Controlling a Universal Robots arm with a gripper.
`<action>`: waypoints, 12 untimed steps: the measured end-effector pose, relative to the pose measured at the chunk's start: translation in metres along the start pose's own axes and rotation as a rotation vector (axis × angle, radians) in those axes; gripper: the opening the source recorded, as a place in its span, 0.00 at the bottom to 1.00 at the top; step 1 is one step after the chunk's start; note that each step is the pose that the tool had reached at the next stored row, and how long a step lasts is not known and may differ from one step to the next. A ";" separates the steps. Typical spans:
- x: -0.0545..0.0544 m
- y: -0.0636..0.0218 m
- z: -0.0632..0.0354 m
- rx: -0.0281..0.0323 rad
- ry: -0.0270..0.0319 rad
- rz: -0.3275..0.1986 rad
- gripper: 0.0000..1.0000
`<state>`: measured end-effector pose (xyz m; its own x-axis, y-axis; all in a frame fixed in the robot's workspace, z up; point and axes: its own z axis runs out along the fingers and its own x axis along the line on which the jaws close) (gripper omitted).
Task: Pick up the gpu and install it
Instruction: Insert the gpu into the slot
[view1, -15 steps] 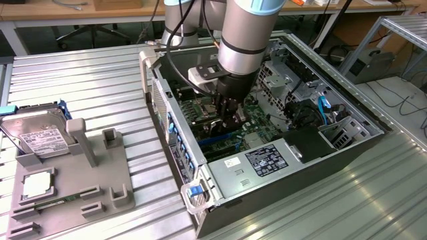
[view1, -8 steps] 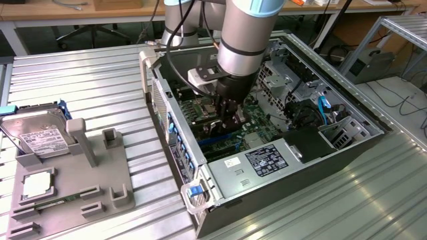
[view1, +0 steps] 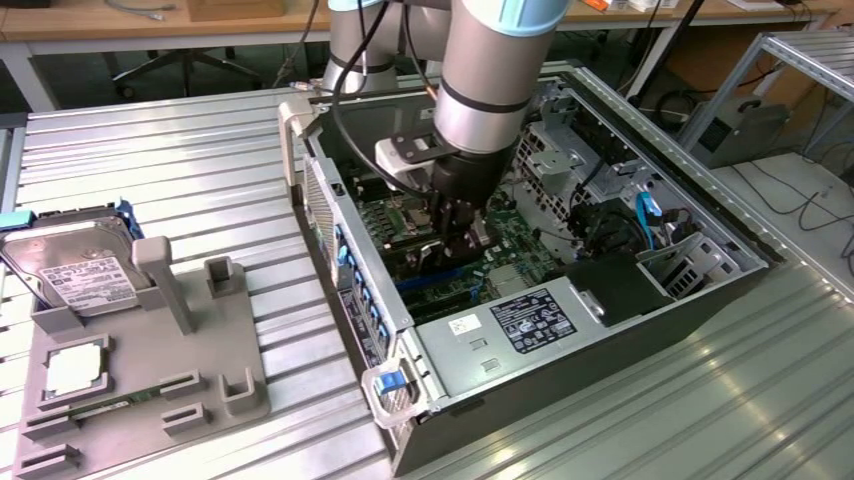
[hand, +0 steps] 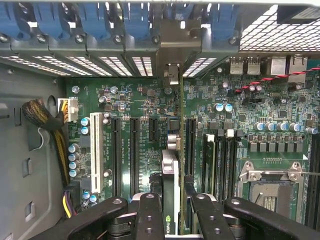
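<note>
The gpu (hand: 171, 170) stands on edge over the green motherboard (hand: 140, 100), seen as a thin strip running from my fingers to its silvery bracket (hand: 171, 75) at the case's rear slot openings. My gripper (hand: 172, 220) is shut on it, one black finger (hand: 148, 215) on each side. The card lies along the row of black expansion slots (hand: 134, 150); whether it is seated in one I cannot tell. In the exterior view the gripper (view1: 454, 225) reaches down inside the open computer case (view1: 694, 215), low over the board.
A CPU socket (hand: 272, 180) and memory sticks (hand: 210, 160) lie beside the card. The power supply (view1: 521, 325) and blue cables (view1: 650, 215) crowd the case. At the exterior view's left, a grey fixture (view1: 200, 380) holds a hard drive (view1: 80, 270) and a small square chip (view1: 76, 368).
</note>
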<state>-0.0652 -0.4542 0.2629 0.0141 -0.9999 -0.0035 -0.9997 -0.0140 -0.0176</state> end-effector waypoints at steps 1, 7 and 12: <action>0.000 0.0002 0.0005 0.0012 -0.0002 0.000 0.27; 0.000 0.0020 0.0021 0.0064 0.0001 0.000 0.27; 0.000 0.0023 0.0030 0.0078 0.0001 0.000 0.27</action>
<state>-0.0675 -0.4542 0.2599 0.0142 -0.9999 -0.0034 -0.9996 -0.0141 -0.0254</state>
